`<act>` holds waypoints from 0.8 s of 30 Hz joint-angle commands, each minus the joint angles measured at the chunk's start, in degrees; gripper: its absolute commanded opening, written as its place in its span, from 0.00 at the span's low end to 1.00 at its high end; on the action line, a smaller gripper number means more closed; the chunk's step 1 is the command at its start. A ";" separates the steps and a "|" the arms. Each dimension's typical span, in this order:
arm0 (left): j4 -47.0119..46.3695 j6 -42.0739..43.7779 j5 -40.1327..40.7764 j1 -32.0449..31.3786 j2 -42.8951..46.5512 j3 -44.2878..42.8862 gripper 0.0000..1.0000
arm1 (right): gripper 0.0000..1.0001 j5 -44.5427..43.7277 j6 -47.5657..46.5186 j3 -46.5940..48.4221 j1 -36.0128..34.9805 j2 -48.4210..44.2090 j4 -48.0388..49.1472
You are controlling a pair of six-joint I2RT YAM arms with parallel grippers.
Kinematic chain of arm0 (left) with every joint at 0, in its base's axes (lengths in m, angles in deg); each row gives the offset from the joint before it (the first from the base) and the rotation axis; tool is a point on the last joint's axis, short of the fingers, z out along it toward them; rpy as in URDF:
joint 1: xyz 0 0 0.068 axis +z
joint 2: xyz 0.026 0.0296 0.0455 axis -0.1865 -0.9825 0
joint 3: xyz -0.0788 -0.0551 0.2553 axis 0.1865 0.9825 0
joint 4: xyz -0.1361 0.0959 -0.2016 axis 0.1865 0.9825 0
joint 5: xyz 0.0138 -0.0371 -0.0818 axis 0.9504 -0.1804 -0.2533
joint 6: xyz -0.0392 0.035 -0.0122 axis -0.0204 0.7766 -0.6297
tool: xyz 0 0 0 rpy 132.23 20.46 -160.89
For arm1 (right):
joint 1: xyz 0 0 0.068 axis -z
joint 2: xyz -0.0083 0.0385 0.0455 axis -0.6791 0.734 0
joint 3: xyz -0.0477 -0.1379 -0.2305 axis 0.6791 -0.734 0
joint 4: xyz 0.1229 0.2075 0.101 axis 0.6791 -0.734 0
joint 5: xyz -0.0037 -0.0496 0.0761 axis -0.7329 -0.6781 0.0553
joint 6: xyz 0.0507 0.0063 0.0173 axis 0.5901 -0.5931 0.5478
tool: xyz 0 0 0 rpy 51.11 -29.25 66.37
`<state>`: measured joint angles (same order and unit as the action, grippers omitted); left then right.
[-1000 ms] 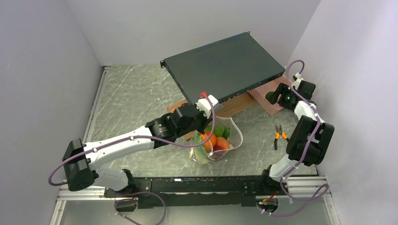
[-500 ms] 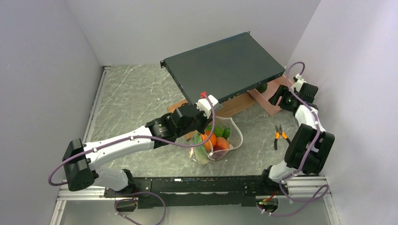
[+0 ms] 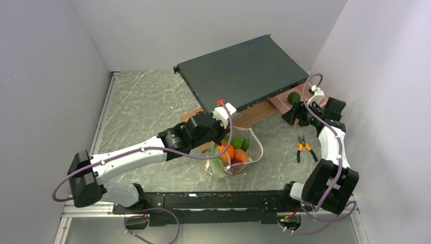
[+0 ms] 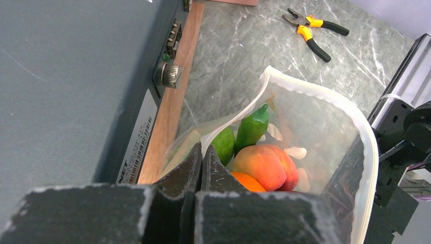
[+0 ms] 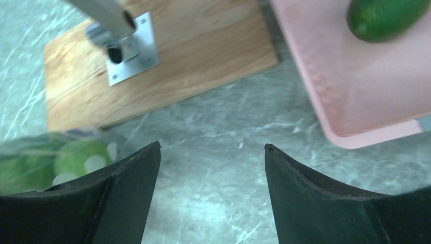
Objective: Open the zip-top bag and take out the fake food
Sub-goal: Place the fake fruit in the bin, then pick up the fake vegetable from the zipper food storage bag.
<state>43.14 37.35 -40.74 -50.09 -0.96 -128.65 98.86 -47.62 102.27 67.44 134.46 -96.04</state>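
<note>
A: Locn of zip-top bag point(image 3: 252, 144)?

B: Just in front of the dark case point(image 3: 244, 71), below its near corner, on the worktop point(image 3: 147, 101). Mouth gaping. Fake food point(image 3: 235, 151) heaped inside: peach, orange, green bits.

A: Handling?

B: Prob. light, thin, floppy. Slick film, likely to sag or slide if let go. Best pinched at the thicker zip strip along the rim, not the clear wall. Food prob. hard plastic, rounded, slippery. Best taken across the widest part, one pc at a time.

A: Fingers?

B: Left fingers point(image 4: 198, 160) clenched on the bag lip nearest the case, propping the mouth up. Right fingers point(image 3: 290, 115) spread, nothing between them, off the case's right end, beside the pink basket point(image 3: 282, 103) w/ a green fruit point(image 3: 294, 97) in it.

A: Worktop, room?

B: Grey marble-look, smooth, prob. little friction for the bag. Wood board point(image 3: 254, 116) under the case's near edge. Pliers point(image 3: 303, 147) in front of the case's right end, apart from the bag. Pale walls close on three sides, so tight to the right of the case.
</note>
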 commanded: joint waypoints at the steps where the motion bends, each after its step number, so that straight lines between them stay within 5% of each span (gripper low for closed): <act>1: -4.64 -0.56 -1.10 1.16 -0.02 -0.40 0.00 | 0.77 11.12 -8.03 -1.58 0.14 -4.77 -5.53; 8: -4.93 -0.62 -2.28 1.20 -0.15 -0.50 0.00 | 0.79 21.47 -19.97 -1.09 -0.43 -9.41 -17.67; 15: -5.18 -1.35 -3.23 1.16 -0.48 -0.83 0.00 | 0.79 31.28 -45.57 4.54 -1.21 -11.81 -40.28; 24: -6.28 -2.86 -4.59 1.12 -0.26 -0.24 0.00 | 0.81 34.53 -68.19 8.89 -4.67 -13.63 -56.64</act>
<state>42.72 35.97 -43.54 -49.70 -0.96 -128.65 128.45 -99.25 108.45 64.27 122.29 -142.12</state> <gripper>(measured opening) 0.012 0.805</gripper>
